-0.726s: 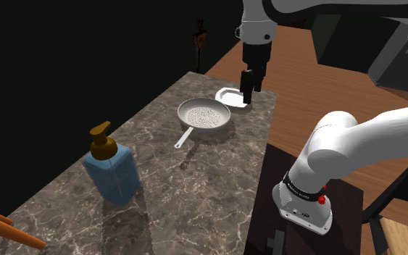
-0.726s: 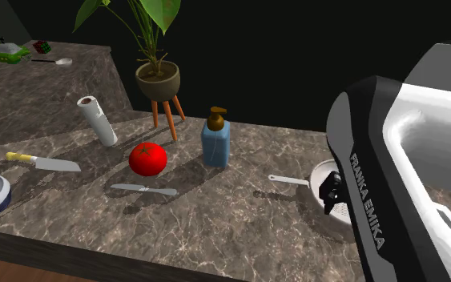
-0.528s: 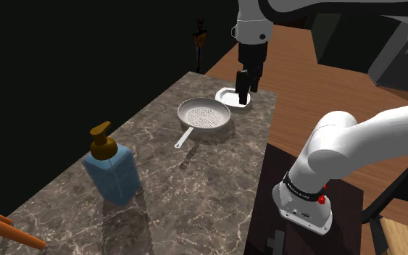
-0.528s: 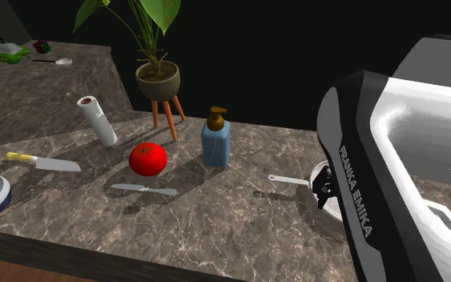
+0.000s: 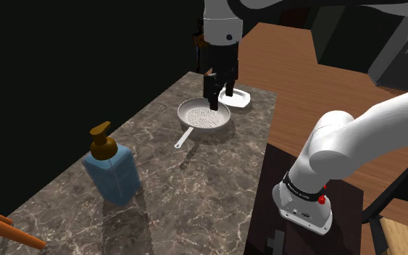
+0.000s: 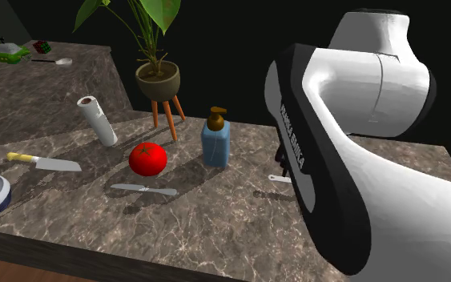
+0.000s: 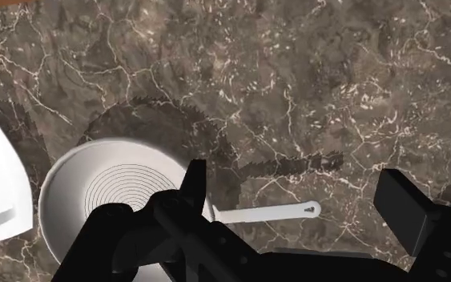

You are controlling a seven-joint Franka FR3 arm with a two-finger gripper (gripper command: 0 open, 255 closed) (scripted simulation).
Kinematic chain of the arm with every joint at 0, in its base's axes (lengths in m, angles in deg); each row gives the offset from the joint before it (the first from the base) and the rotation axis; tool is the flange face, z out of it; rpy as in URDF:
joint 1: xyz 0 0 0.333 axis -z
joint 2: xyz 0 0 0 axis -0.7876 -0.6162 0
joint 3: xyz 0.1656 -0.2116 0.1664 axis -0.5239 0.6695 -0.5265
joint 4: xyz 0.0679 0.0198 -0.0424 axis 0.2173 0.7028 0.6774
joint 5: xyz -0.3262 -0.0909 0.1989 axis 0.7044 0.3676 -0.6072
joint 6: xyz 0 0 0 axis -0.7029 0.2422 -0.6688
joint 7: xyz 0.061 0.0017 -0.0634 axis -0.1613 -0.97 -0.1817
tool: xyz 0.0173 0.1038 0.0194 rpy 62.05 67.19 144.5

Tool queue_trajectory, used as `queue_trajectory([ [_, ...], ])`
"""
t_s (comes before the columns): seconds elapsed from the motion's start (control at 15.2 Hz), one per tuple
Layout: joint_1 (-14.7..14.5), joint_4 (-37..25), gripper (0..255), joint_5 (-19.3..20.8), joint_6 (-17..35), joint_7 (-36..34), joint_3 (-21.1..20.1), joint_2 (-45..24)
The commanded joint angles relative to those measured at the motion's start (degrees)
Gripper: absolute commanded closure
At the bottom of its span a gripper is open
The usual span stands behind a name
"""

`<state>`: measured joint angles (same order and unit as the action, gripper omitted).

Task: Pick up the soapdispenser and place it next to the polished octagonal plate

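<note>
The blue soapdispenser (image 5: pixel 111 170) with its brown pump stands upright at the near end of the marble counter (image 5: pixel 195 185) in the shoulder view, well apart from the white octagonal plate (image 5: pixel 243 101) at the far end. A pale frying pan (image 5: pixel 204 116) lies between them, and a tomato (image 6: pixel 147 159), a knife (image 6: pixel 43 163) and a potted plant (image 6: pixel 158 80) sit left of the dispenser in the second exterior view. The gripper (image 5: pixel 218 100), jaws spread wide and holding nothing, has swung from above the plate to above the pan while the dispenser stayed put. The arm (image 6: pixel 328 192) reads "FRANKA EMIKA".
</note>
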<state>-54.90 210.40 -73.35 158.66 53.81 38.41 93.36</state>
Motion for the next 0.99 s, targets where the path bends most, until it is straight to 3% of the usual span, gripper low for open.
queue_trajectory([
  [0.0, -0.34, -2.92, 0, -0.87, 1.08, -2.84, -2.42, -3.29],
  [0.46, -0.78, -14.27, 0, -0.64, 3.78, -12.35, -10.02, -15.2],
  [0.92, -1.93, -29.11, 0, 4.7, 4.35, -23.31, -17.24, -29.86],
])
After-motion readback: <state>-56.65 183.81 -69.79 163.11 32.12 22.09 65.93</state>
